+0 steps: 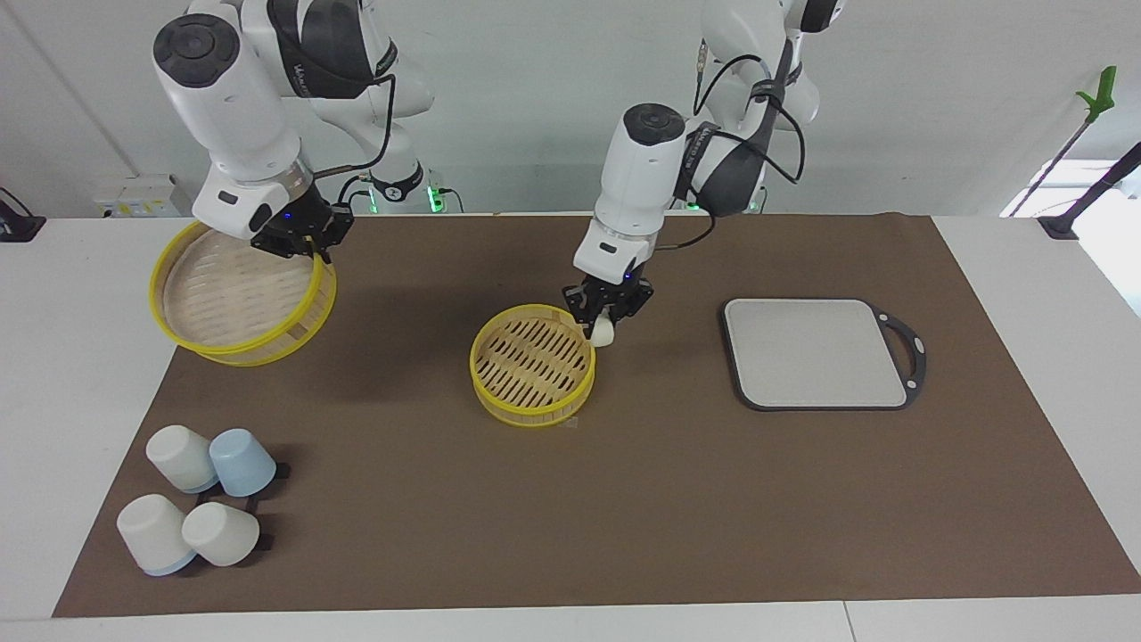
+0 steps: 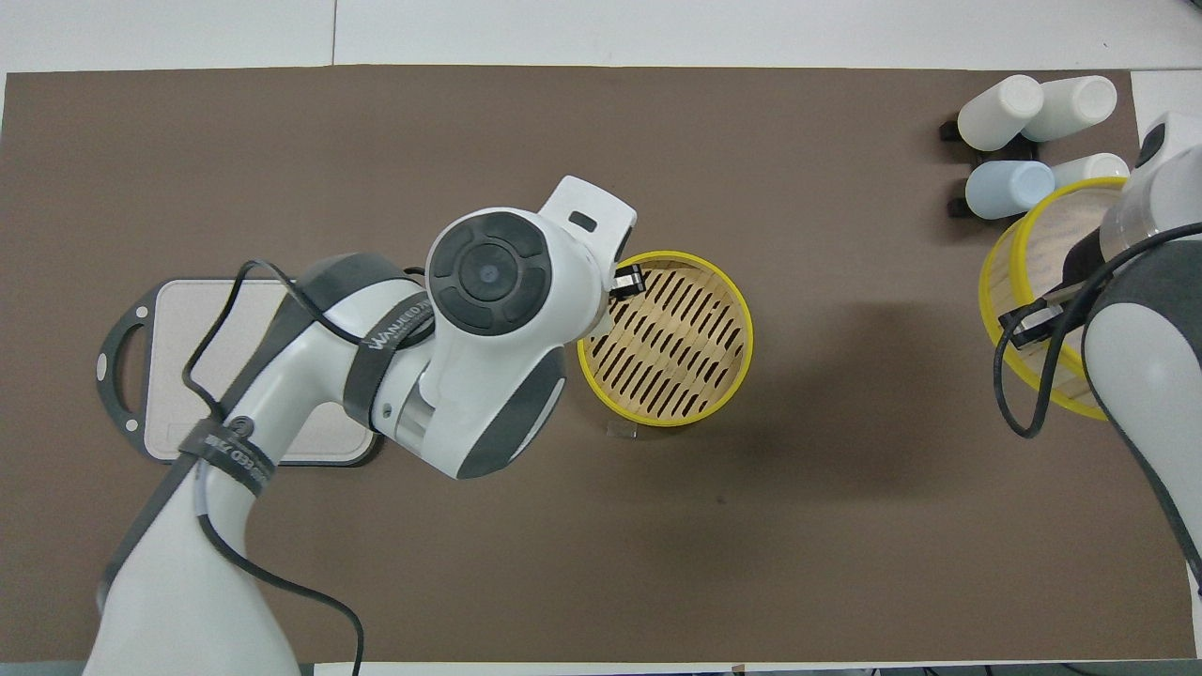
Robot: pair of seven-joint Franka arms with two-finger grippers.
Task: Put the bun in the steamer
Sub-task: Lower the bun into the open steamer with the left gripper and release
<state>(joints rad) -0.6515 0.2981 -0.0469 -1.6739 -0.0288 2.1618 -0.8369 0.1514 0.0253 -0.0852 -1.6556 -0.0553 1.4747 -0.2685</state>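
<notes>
The steamer (image 1: 533, 403) stands mid-table on the brown mat, round, with yellow rims and an empty slotted base; it also shows in the overhead view (image 2: 747, 324). My left gripper (image 1: 604, 323) is shut on the bun (image 1: 603, 334), a small cream-white lump, just over the steamer's rim on the side toward the left arm's end. In the overhead view the bun is hidden under my left hand. My right gripper (image 1: 299, 242) is shut on the rim of the matching top piece (image 1: 233, 299), held tilted in the air over the mat's edge at the right arm's end; the top piece also shows in the overhead view (image 2: 1044, 282).
A grey square tray with a black handle (image 1: 816, 352) lies toward the left arm's end, partly under my left arm in the overhead view (image 2: 183, 319). Several upturned white and pale blue cups (image 1: 198, 499) stand at the right arm's end, farther from the robots.
</notes>
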